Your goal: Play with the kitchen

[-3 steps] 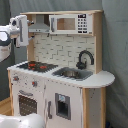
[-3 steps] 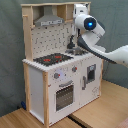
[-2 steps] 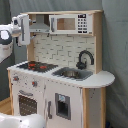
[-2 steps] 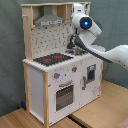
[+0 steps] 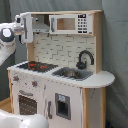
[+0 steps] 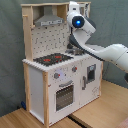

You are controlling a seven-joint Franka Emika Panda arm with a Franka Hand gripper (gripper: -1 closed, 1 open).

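One pincer (image 5: 26, 27) high beside the kitchen (image 5: 60, 85) upper shelf

Grey-green curtain (image 6: 12, 60) behind; wooden floor (image 6: 20, 120), perhaps two boards

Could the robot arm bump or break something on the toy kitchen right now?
Maybe. The robot arm is up high, very close to the top shelf of the kitchen, so it might knock the grey hood or the wooden post beside it. In the second exterior view the arm stretches over the sink side, so swinging down might hit the black faucet. I cannot see what the claw is doing, so it might also catch on something.
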